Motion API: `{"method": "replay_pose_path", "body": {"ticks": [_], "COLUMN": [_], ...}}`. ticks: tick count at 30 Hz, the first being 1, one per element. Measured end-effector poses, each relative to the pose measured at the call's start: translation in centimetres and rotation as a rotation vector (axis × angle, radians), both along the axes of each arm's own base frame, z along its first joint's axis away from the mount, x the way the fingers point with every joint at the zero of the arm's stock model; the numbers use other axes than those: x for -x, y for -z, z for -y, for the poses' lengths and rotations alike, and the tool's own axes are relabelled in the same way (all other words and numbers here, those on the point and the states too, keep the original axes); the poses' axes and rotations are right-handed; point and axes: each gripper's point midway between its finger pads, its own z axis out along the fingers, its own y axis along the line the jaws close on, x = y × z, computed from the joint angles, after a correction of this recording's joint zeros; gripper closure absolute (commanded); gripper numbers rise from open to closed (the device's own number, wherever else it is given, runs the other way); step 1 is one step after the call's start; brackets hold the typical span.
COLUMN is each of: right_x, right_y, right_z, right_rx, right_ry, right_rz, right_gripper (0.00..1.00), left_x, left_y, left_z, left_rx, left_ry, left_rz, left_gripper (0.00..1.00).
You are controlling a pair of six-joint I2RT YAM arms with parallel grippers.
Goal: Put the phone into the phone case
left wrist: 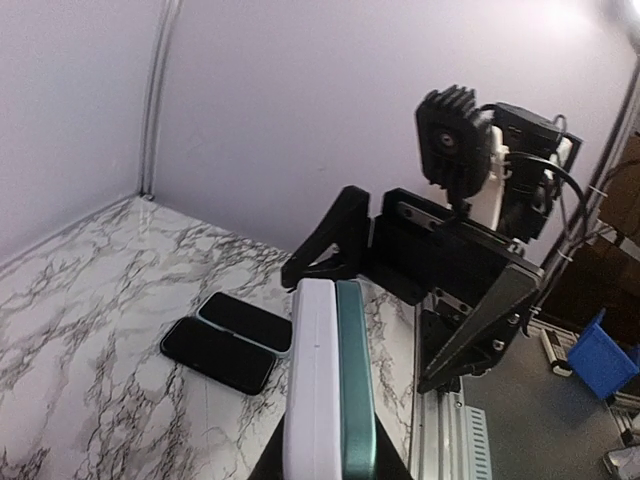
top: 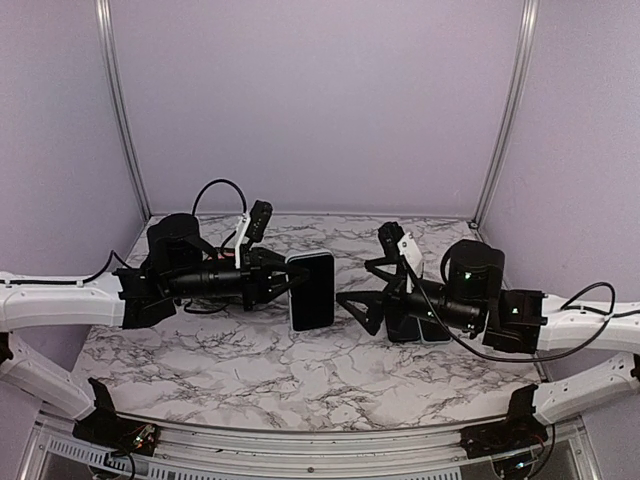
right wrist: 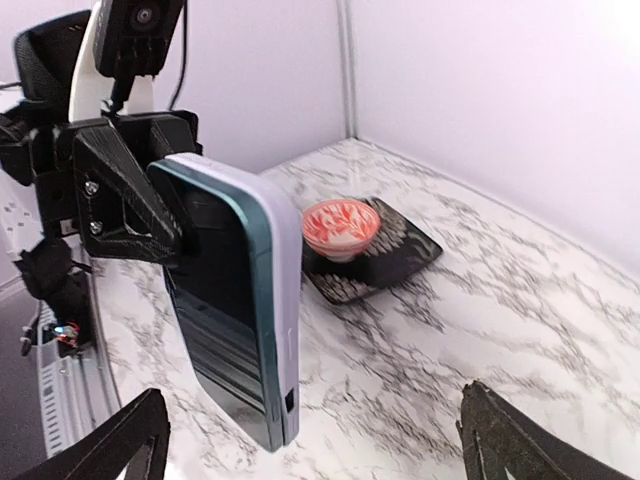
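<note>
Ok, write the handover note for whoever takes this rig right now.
Left tool: shut on the phone, holding it off the table between the arms.
Right tool: open, holding nothing, just clear of the phone.
White case: on the phone's back, but it isn't seated along the edges in view.
Done: phone is up against the case.
To do: press the phone into the case, then set it down.

- The left arm (top: 60,300) reaches in level from the left of the phone (top: 312,290).
- The left gripper (top: 288,281) is clamped on the phone's left edge and holds it aloft.
- The right arm (top: 580,325) reaches in from the phone's right.
- The right gripper (top: 362,290) faces the phone from just right of it, with its 2 fingers spread wide and nothing gripped.
</note>
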Motion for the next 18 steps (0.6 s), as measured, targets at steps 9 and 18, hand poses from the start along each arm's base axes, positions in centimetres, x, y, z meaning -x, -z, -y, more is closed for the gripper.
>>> {"method": "replay_pose_path", "body": {"ticks": [9, 18], "right_x": [5.2, 7.2], "right_y": [-6.7, -6.7], "right_z": [-3.1, -5.0], "right_rx": [-0.102, -0.093], "right_ry": [-0.381, -0.552], "right_rz": [0.192, 0.199], "right_gripper": [0.36, 0.82], "left_x": [7.0, 7.8], "left_y": [-4.6, -3.1], "left_z": [-0.1, 0.0], "left_rx": [0.06, 0.004], "left_ry": [0.208, 0.242], "left_rz": [0.308, 0.362], "left_gripper": [1.0, 1.0]}}
